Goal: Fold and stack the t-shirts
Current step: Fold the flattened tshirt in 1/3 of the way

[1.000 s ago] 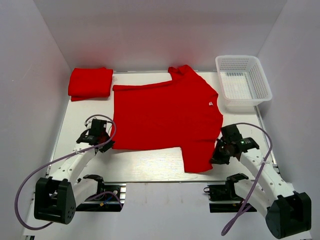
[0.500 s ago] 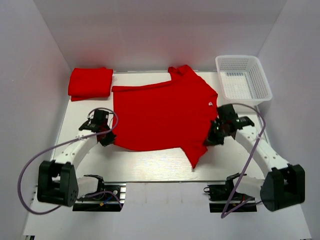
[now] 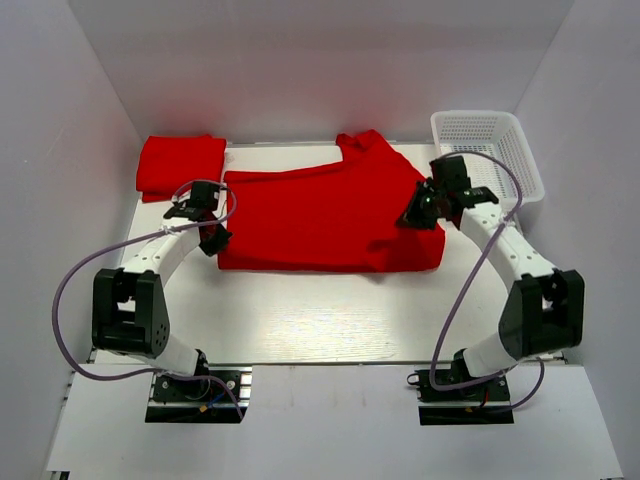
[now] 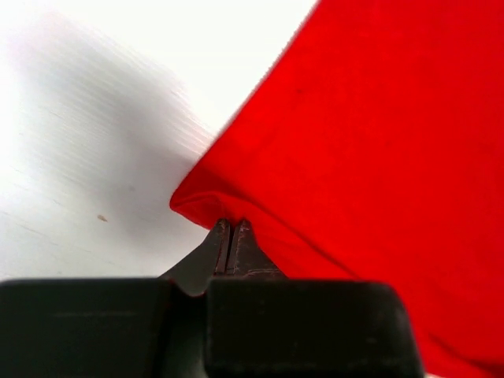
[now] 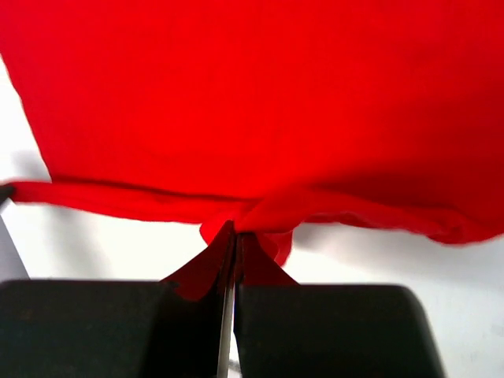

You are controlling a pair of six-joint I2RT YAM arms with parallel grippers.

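Red t-shirt [image 3: 320,215] clamped tight by left gripper [image 4: 228,230], right gripper [image 5: 235,235].

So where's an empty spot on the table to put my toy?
The wide bare strip of table between the spread t-shirt and the near edge is free. The white basket looks empty too. The far half is crowded: the folded t-shirt, the spread one, and the left hand and right hand pinching it.

- a flat white table [image 3: 300,320] carries everything.
- a wide bright red cloth t-shirt [image 3: 320,215] lies across its middle, doubled over along the near edge.
- a folded red t-shirt [image 3: 180,165] lies at the far left corner.
- a white plastic mesh basket [image 3: 500,160] stands at the far right corner.
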